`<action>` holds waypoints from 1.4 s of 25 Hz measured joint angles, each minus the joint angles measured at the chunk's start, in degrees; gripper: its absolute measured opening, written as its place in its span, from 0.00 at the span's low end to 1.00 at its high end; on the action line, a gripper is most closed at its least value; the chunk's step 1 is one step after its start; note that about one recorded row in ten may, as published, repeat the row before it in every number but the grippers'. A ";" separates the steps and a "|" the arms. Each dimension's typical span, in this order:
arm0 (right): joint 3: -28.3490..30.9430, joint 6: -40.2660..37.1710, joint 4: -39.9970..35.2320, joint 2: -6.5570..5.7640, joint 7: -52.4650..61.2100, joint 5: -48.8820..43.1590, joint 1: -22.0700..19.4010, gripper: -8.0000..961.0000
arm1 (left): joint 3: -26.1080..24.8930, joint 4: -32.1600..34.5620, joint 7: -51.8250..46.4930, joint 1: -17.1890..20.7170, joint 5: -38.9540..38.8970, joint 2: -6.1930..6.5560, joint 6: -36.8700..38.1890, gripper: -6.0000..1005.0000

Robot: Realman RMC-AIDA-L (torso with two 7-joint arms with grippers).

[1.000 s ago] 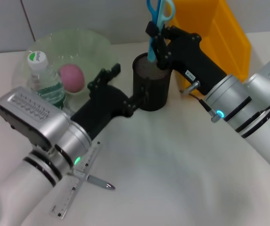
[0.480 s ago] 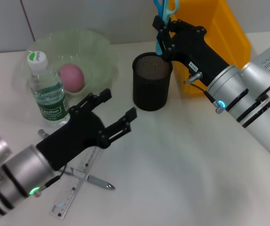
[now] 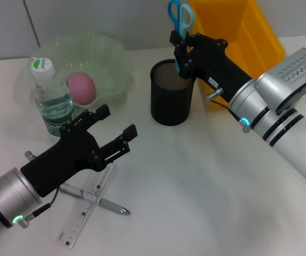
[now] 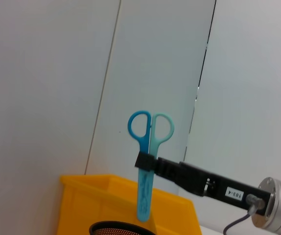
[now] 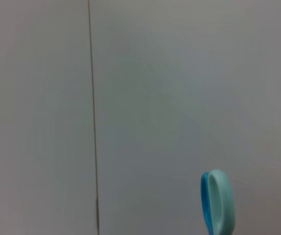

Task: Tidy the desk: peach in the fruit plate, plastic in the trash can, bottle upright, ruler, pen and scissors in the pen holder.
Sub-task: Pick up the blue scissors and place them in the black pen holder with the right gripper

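Note:
My right gripper (image 3: 178, 49) is shut on blue scissors (image 3: 180, 15), held upright with the blade tips at the rim of the black mesh pen holder (image 3: 171, 98); the left wrist view shows the scissors (image 4: 146, 171) over the holder (image 4: 121, 228). My left gripper (image 3: 110, 128) is open, well above the table in front of the holder. A pink peach (image 3: 81, 87) lies in the green fruit plate (image 3: 110, 53). The bottle (image 3: 52, 98) stands upright beside the plate. A clear ruler (image 3: 86, 208) and a pen (image 3: 97, 200) lie crossed under the left arm. The bottle is plastic.
A yellow bin (image 3: 238, 37) stands behind the right arm, at the back right. A grey wall runs behind the table. White tabletop stretches across the front right.
The left arm has pulled back from the pen holder toward the front left, uncovering the bottle. The right gripper has kept the scissors over the holder, lifting and then lowering them slightly.

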 joint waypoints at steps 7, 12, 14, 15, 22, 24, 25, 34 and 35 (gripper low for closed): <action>0.00 4.04 -0.06 0.04 -0.05 -0.16 0.36 0.10 | -0.11 -0.15 -0.69 -0.59 0.31 0.02 0.08 0.81; 0.01 7.18 -0.07 0.05 -0.06 -0.16 0.92 0.10 | -0.34 -0.16 -1.88 -1.01 1.34 0.02 0.16 0.81; 0.07 8.66 -0.01 0.05 -0.06 -0.15 1.17 0.10 | -0.64 -0.17 -2.04 -1.02 1.46 0.02 0.39 0.81; 0.13 9.31 0.02 0.05 -0.06 -0.15 1.24 0.10 | -0.71 -0.19 -2.04 -1.04 1.49 0.01 0.52 0.81; 0.46 10.78 0.40 0.05 -0.06 -0.10 1.20 0.10 | -0.81 -0.28 -2.05 -1.08 1.57 0.25 1.99 0.81; 0.46 10.76 0.41 0.05 -0.05 -0.12 0.94 0.10 | -0.81 -0.31 -2.05 -1.01 1.57 0.32 2.13 0.81; 0.40 10.61 0.41 0.05 -0.06 -0.19 0.80 0.10 | -0.81 -0.31 -2.05 -1.01 1.57 0.32 2.13 0.81; -0.08 10.65 0.41 -0.02 0.35 -2.70 0.48 0.19 | -0.86 -0.50 -1.93 -0.51 1.58 0.45 2.84 0.81; 0.06 10.57 0.41 -0.02 0.37 -2.71 0.32 0.21 | -0.87 -0.52 -1.93 -0.49 1.58 0.47 2.88 0.81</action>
